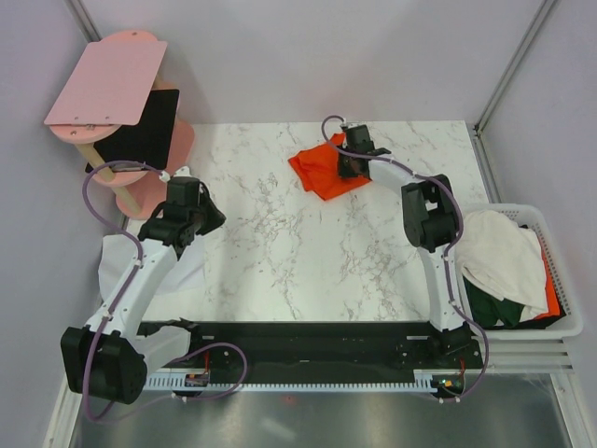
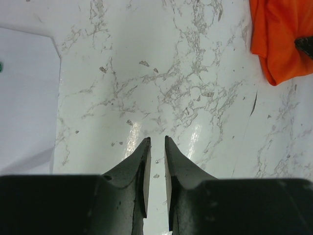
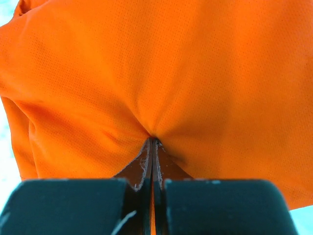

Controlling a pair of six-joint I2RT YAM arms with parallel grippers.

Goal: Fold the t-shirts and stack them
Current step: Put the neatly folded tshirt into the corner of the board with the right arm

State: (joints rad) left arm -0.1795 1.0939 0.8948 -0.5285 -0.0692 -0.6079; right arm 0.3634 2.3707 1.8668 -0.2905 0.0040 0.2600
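Crumpled orange t-shirt (image 1: 317, 175), white t-shirt (image 1: 501, 250) heaped over green t-shirt (image 1: 484, 304)

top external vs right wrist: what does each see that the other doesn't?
Top external only: the left arm, the basket holding a white t-shirt over a dark green t-shirt, and the pink boards. Right wrist only: the right pincer with its tips shut on a gathered pinch of fabric. Both: the orange t-shirt with the right pincer on it.
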